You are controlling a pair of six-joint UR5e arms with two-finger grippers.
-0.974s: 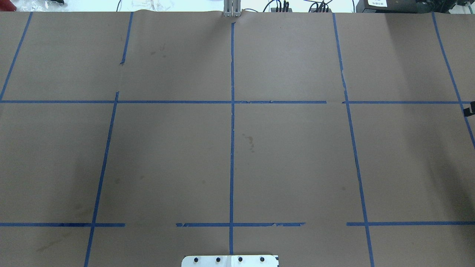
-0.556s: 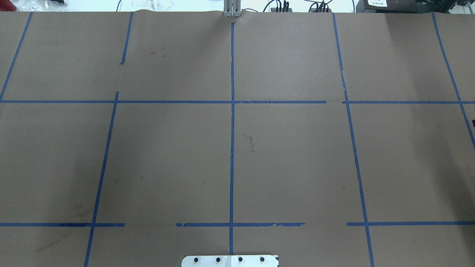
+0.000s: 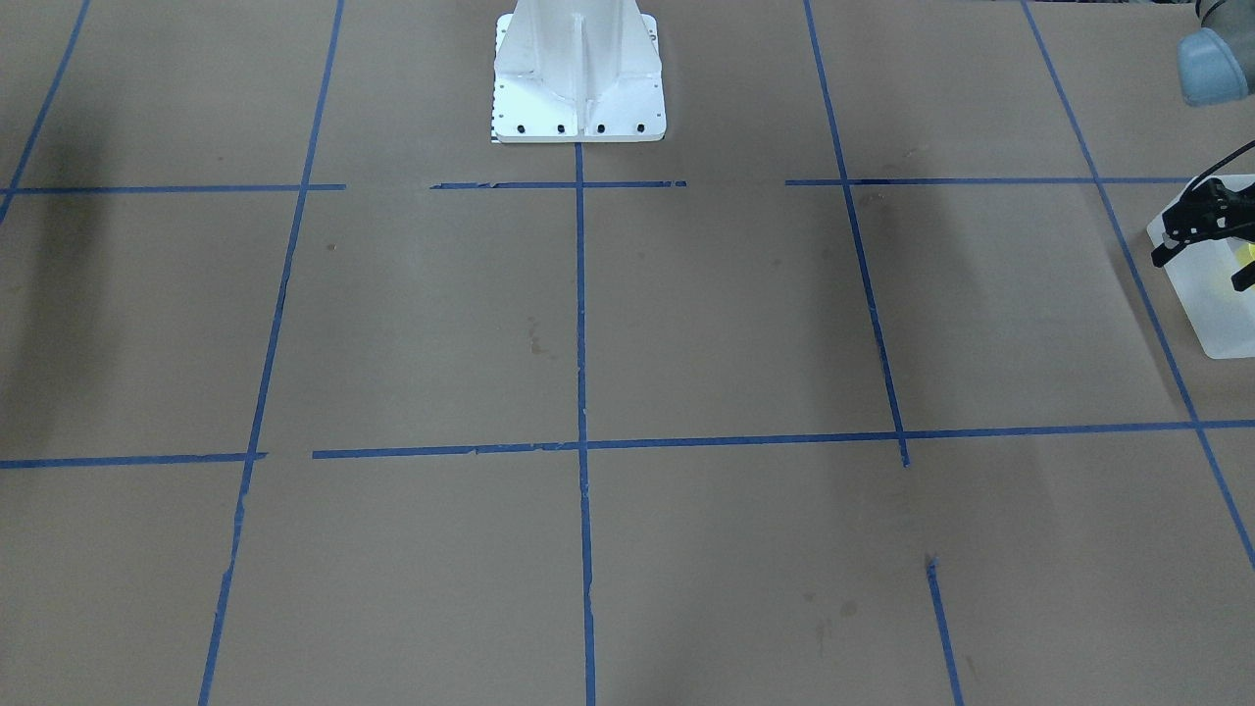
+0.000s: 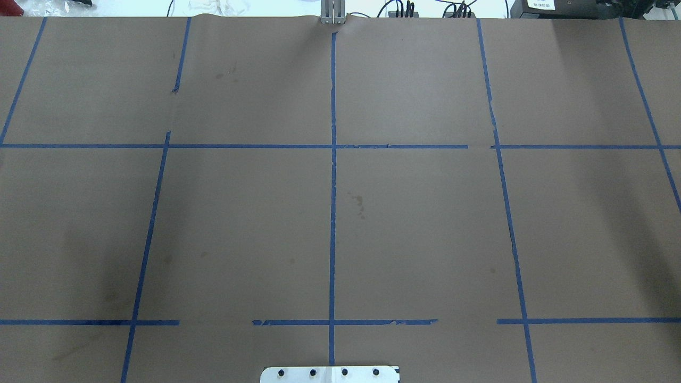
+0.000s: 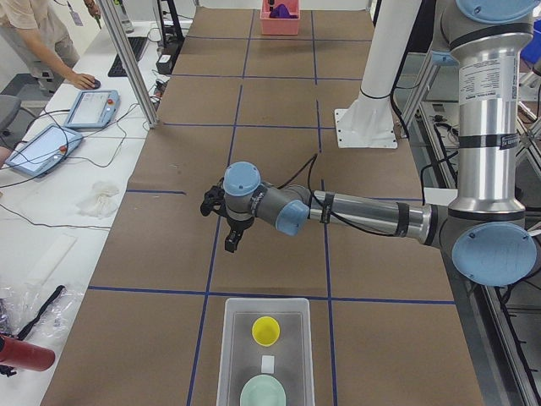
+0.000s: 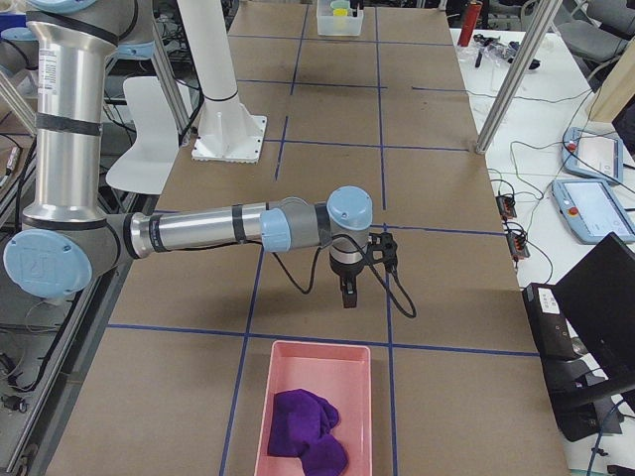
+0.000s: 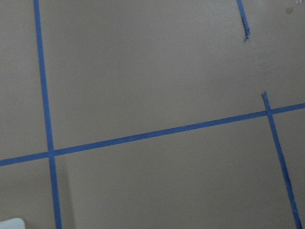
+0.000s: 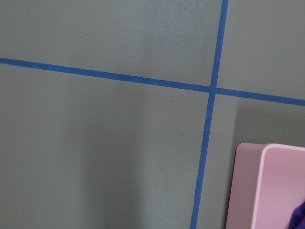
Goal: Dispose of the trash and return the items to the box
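Note:
The translucent box (image 5: 235,355) stands at the table's left end. In it are the yellow cup (image 5: 266,330) and the mint-green bowl (image 5: 263,393). My left gripper (image 5: 230,244) hangs fingers down above the table, just short of the box's inner end, with nothing visibly in it. In the front view the left gripper (image 3: 1198,257) overlaps the box (image 3: 1211,328) at the right edge, cut off, but it is open. My right gripper (image 6: 347,296) hangs above the table just short of a pink bin (image 6: 288,367). I cannot tell its state.
The pink bin holds a purple cloth (image 6: 303,428) and shows in the right wrist view (image 8: 267,186). A small white piece (image 5: 268,364) lies in the box. The white pedestal base (image 3: 578,108) stands at the robot's side. People and gear sit beyond the far edge.
A black gripper tip at the overhead view's right edge has slid out of view to the right. The shadow at the left has shifted.

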